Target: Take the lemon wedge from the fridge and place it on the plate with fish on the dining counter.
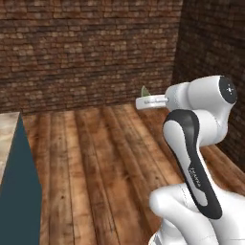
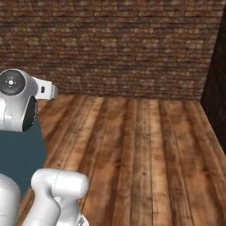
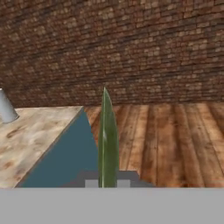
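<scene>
Home kitchen corner: brick walls [image 1: 86, 52], plank floor [image 2: 145, 154] (marbled dining counter [image 3: 35, 140] alongside)

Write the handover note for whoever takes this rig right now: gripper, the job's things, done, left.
Gripper: shut on the lemon wedge, tip sticking out past the fingertips.
Dining counter: its marbled top and teal corner lie ahead to the left in the hand view, with brick wall and wooden floor beyond.
Done: wedge picked up and carried in the air.
Left: reach the counter, find the plate with fish and set the wedge on it.

Green lemon wedge [image 3: 107, 140] upright, pinched between fingers [image 3: 91, 183]
</scene>
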